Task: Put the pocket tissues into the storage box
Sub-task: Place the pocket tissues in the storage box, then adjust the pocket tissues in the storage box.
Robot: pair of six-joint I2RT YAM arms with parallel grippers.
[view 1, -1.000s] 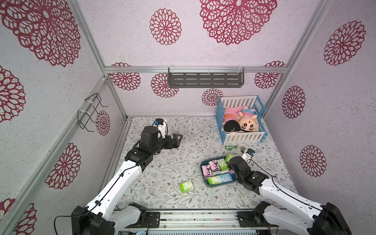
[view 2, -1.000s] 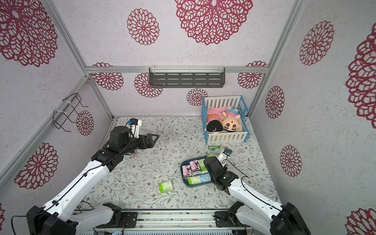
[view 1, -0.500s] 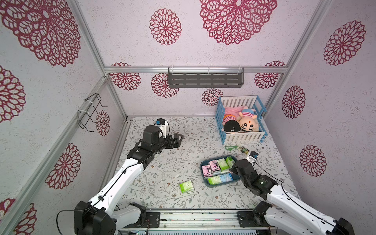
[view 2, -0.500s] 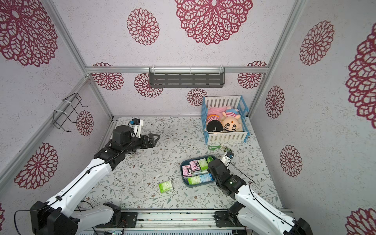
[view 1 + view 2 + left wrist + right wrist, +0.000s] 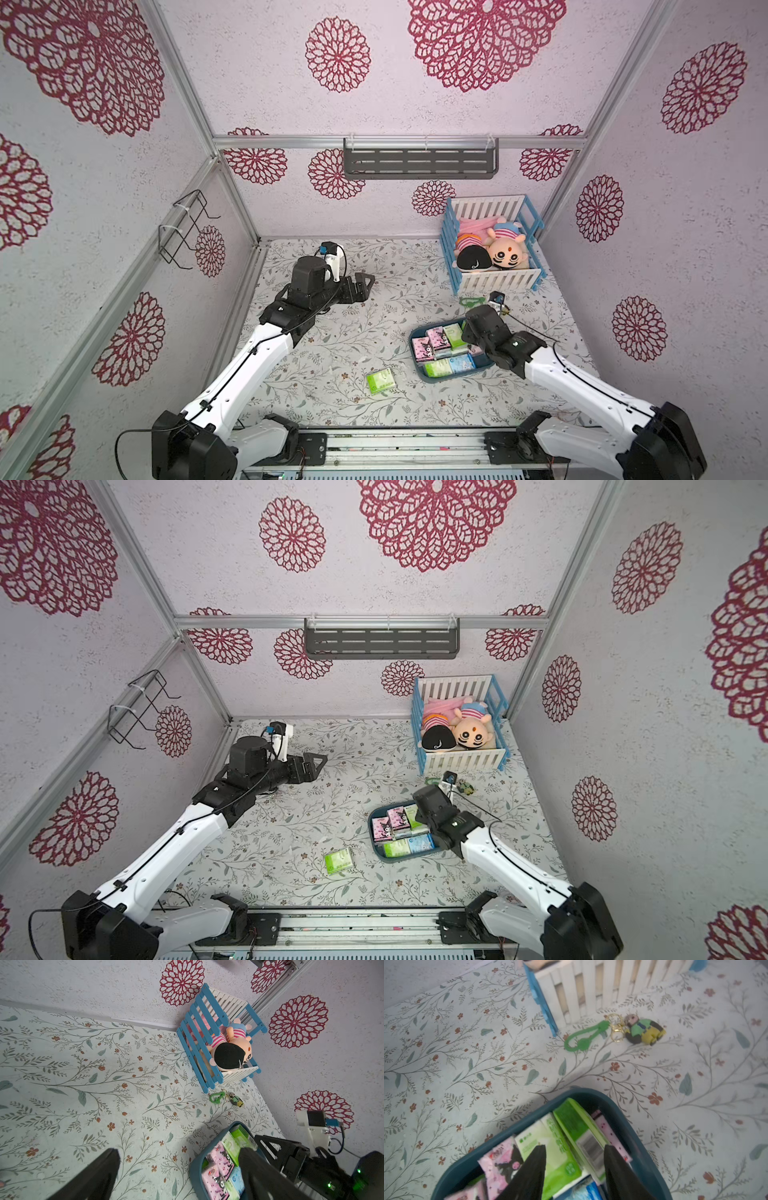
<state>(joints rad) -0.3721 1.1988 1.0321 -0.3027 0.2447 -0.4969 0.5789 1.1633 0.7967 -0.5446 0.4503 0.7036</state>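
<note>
1. While most of the pocket tissues (image 5: pixel 444 347) lie packed inside the storage box (image 5: pixel 417 362), one loose lime-green pack (image 5: pixel 380 380) lies flat on the floral table (image 5: pixel 332 332). It is near the box, on the side toward the left arm, and not touching it.
2. Inside the box, pink packs (image 5: pixel 502 1161) with a black cartoon figure lie beside green-and-white ones, and a light blue pack (image 5: pixel 462 362) lies by the nearer wall. One green pack with a barcode (image 5: pixel 583 1132) stands tilted on its edge against its neighbours.
3. In the wrist view, the right gripper (image 5: pixel 574 1148) hangs over the box with its jaws apart. The tilted green pack shows in the gap and nothing is clamped.
4. The left gripper (image 5: pixel 365 279) is raised high over the table, well apart from the box, with its jaws wide apart and empty.
5. A blue-and-white slatted crib (image 5: pixel 498 280) holding two plush dolls (image 5: pixel 505 259) stands in the far corner on the right arm's side.
6. A green clip (image 5: pixel 583 1040), joined by gold rings to a small figure (image 5: pixel 644 1031), lies on the table between the crib and the box.
</note>
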